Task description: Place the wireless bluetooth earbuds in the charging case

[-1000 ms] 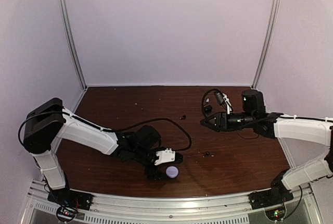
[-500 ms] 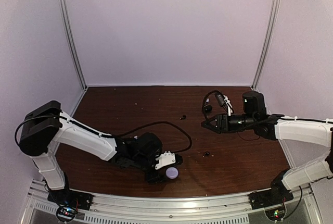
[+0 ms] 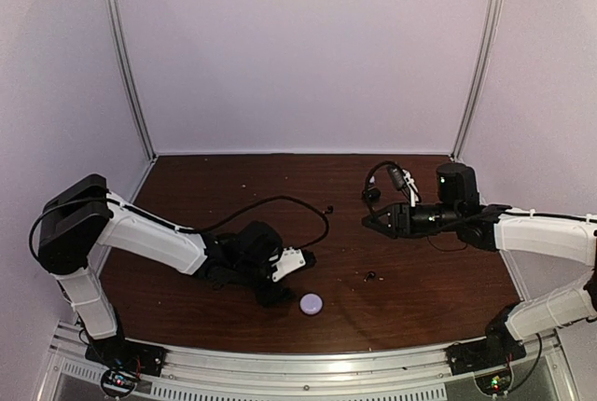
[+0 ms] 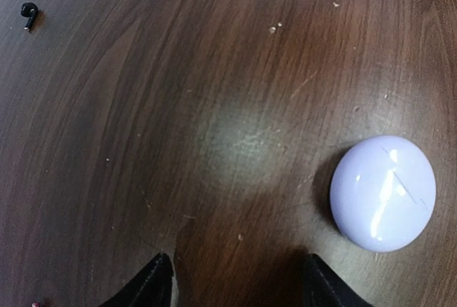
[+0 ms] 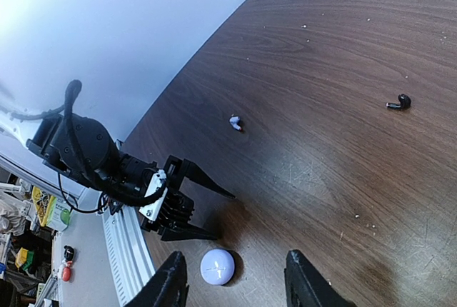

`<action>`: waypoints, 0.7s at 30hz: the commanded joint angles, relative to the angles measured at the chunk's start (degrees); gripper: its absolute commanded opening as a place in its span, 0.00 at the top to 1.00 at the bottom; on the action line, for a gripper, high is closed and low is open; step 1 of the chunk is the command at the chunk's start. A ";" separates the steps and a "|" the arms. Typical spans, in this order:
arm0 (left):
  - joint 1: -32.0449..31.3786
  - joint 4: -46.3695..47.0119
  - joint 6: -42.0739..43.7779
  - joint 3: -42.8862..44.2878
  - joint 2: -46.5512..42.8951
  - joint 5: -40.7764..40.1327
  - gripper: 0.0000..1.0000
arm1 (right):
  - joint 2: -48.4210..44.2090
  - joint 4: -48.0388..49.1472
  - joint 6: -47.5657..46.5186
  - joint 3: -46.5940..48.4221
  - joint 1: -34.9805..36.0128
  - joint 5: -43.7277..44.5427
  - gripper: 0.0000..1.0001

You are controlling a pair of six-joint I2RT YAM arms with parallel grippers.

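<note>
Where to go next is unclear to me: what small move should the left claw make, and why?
Probably shift the left claw sideways to centre on the lilac case: the case looks shut on the table, outside the open claw's gap, and the black earbud lies loose, far from it.

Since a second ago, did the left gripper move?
Yes. The left gripper pulled back leftward, off the case, which shifted slightly.

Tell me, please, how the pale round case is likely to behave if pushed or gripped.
The case has a glossy domed top with bright reflections, so a grip from above would probably slip on it. It rests dome-up on the smooth wooden table, so a sideways push would likely slide it rather than roll it.
</note>
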 commanded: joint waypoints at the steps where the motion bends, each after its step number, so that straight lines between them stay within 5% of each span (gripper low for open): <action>1: -0.10 1.48 1.16 -1.70 -3.70 6.22 0.34 | -0.86 -0.13 -0.87 -0.06 -0.52 -0.44 0.52; 7: -2.78 1.19 8.76 -4.31 -8.58 15.20 0.21 | -0.49 0.15 -1.03 0.01 -0.82 -0.95 0.51; 21: 0.22 -7.81 28.76 7.06 0.02 10.62 0.19 | -0.70 1.08 -0.64 -0.39 -1.07 -1.93 0.51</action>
